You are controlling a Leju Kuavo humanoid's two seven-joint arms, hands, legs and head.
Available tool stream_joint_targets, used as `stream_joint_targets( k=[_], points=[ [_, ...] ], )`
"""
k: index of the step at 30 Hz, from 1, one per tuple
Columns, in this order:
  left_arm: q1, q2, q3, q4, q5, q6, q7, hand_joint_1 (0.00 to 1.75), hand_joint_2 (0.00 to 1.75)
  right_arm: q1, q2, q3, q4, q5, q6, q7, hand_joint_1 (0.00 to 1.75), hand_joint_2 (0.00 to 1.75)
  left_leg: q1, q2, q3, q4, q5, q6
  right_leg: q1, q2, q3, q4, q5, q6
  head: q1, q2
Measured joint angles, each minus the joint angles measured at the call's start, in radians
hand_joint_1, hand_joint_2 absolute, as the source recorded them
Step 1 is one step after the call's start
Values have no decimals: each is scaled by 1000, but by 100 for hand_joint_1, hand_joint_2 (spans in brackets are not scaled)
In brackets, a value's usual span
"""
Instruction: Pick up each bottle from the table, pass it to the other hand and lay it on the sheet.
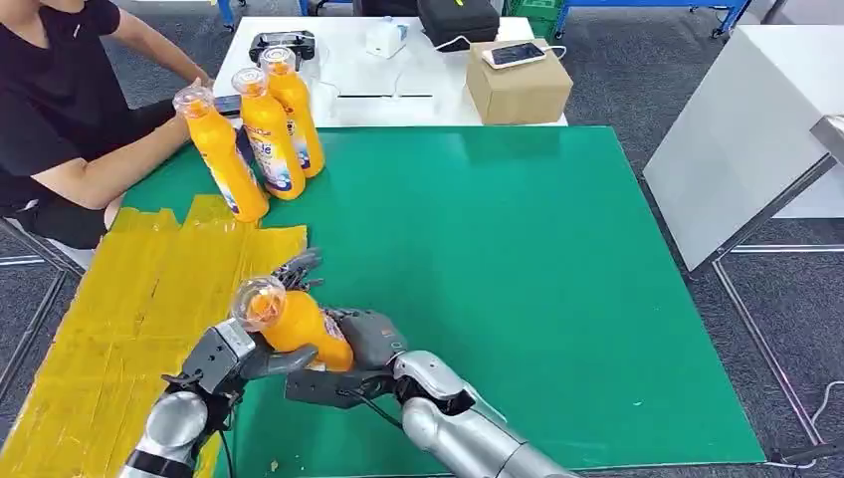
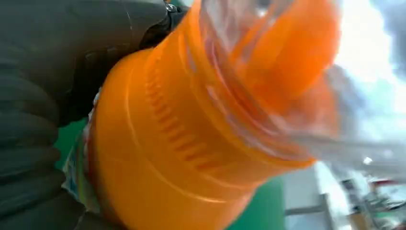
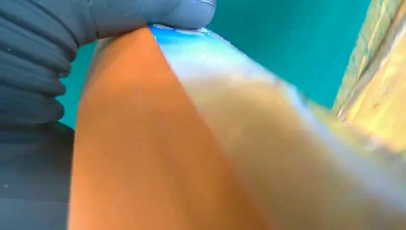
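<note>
An orange bottle [image 1: 299, 327] with a clear cap is held tilted above the green table [image 1: 518, 259], just right of the yellow sheet [image 1: 129, 309]. My left hand [image 1: 239, 354] grips its upper part below the cap, seen close in the left wrist view as the bottle [image 2: 191, 139] against the hand [image 2: 43, 120]. My right hand [image 1: 363, 344] holds the bottle's lower end; its thumb [image 3: 158, 14] presses on the bottle [image 3: 158, 143]. Three more orange bottles [image 1: 269, 129] stand at the table's far left corner.
A person in black sits at the far left, with both hands behind the standing bottles. Behind the green table a white table carries a cardboard box [image 1: 518, 85] with a phone on it. A white panel [image 1: 746, 129] stands to the right.
</note>
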Motion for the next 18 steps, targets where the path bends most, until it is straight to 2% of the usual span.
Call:
stream_joint_targets(
  k=[1,15,16,17,18],
  points=[
    [-2,9,-1,17,3,-8,-1,175,175,1,1,11,0,0,0,0,175,175,0,0,0,0,0,0,0,0,0,0,0,0,-4,0],
    [-2,55,-14,64,29,-37,-14,175,175,15,0,42,2,1,-1,-5,175,175,0,-1,-1,0,0,-1,0,0,0,0,0,0,-2,0],
    [-1,55,-15,64,33,-37,-14,175,175,16,0,42,2,0,-1,-6,61,175,0,-1,-1,0,1,-1,0,0,0,0,0,0,-2,0],
    [0,56,-15,64,35,-36,-14,175,175,17,0,42,2,0,-1,-6,0,175,0,-1,-1,0,1,-1,0,0,0,0,0,0,-2,0],
    [2,56,-15,64,36,-35,-14,175,175,18,0,42,2,0,-2,-8,0,175,0,-1,-1,0,1,-1,0,0,-1,0,0,0,-2,0]
  ],
)
